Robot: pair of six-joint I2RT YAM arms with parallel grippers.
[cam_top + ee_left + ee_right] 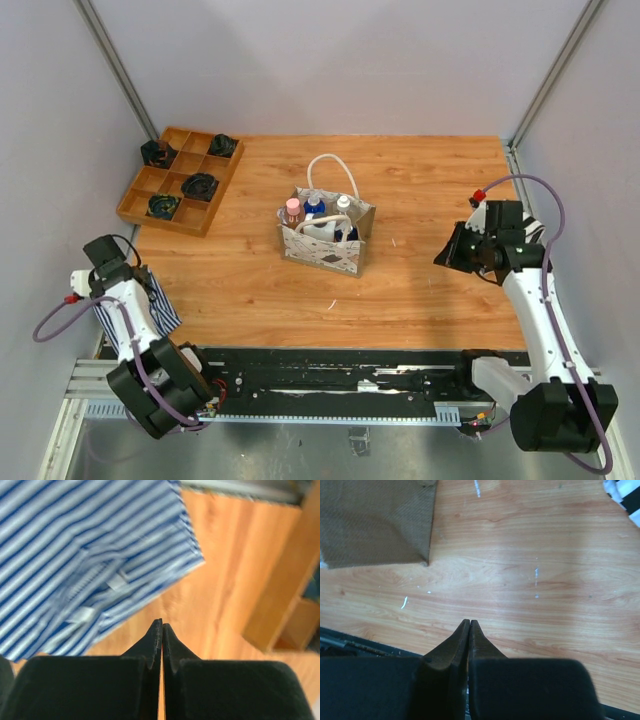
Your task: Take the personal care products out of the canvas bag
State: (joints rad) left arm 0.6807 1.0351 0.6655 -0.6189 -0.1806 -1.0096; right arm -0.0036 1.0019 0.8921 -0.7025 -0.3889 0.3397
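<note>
A wooden tray (black objects in four cells) sits back-left; striped cloth lies front-left.

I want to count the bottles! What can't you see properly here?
Bottles: top view, the bag hides their lower parts, so the count is unsure.
Black things in the tray: top view, too small to name.
Cloth: left wrist view, blurred, cut off by the edges.

We see bright, even overhead light in the top view, sharp across the table, shadows faint around the bag, our left wrist view blurred over the cloth, right wrist view dimmer, wood grain clearer, near foreground black and soft.
</note>
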